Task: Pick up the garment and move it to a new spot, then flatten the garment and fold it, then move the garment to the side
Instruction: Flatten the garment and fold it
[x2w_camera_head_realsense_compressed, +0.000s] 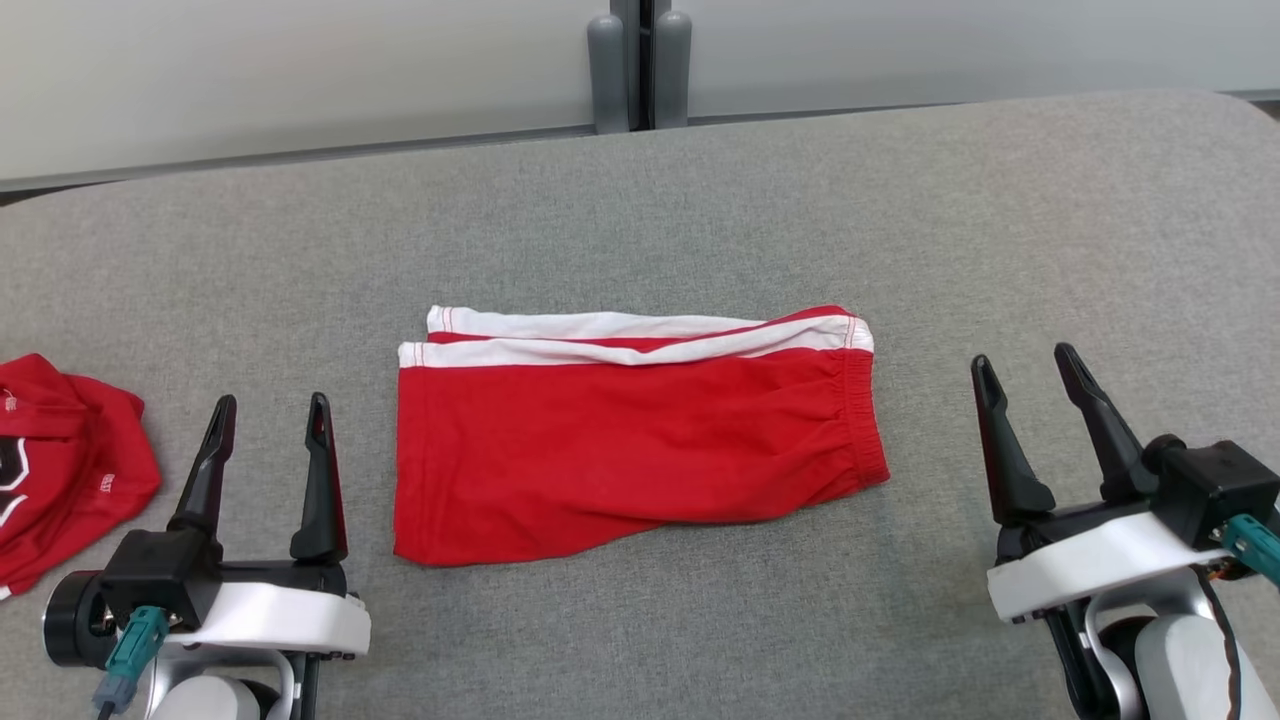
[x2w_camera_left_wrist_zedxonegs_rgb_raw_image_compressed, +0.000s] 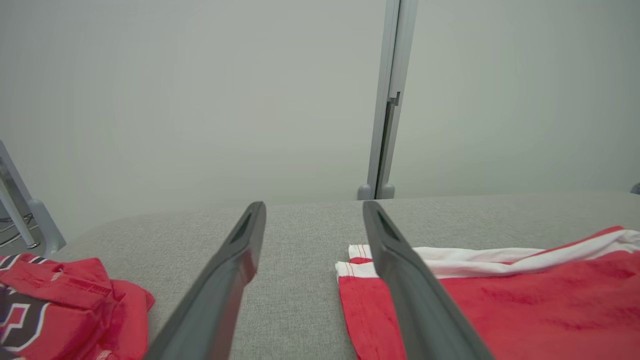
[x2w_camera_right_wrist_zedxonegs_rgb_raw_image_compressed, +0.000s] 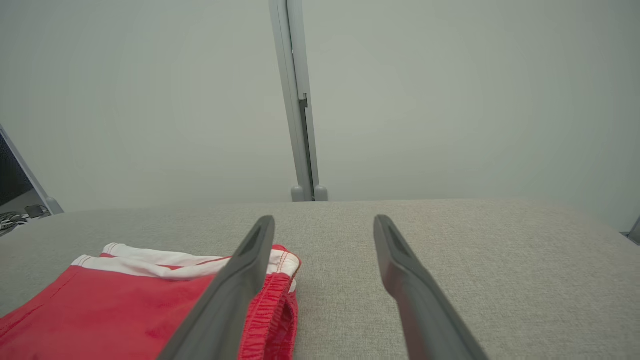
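Observation:
The garment is a pair of red shorts with white side stripes, folded flat in the middle of the grey padded table. Its elastic waistband lies at the right end. My left gripper stands open to the left of the garment, apart from it, nothing between its fingers. My right gripper stands open to the right of it, also empty. In the left wrist view the garment lies beside the right finger of my left gripper. In the right wrist view the waistband end of the garment shows behind and just right of the left finger of my right gripper.
A second red garment with dark and white print lies crumpled at the table's left edge, also seen in the left wrist view as a red heap. A pale wall with a grey post stands behind the table.

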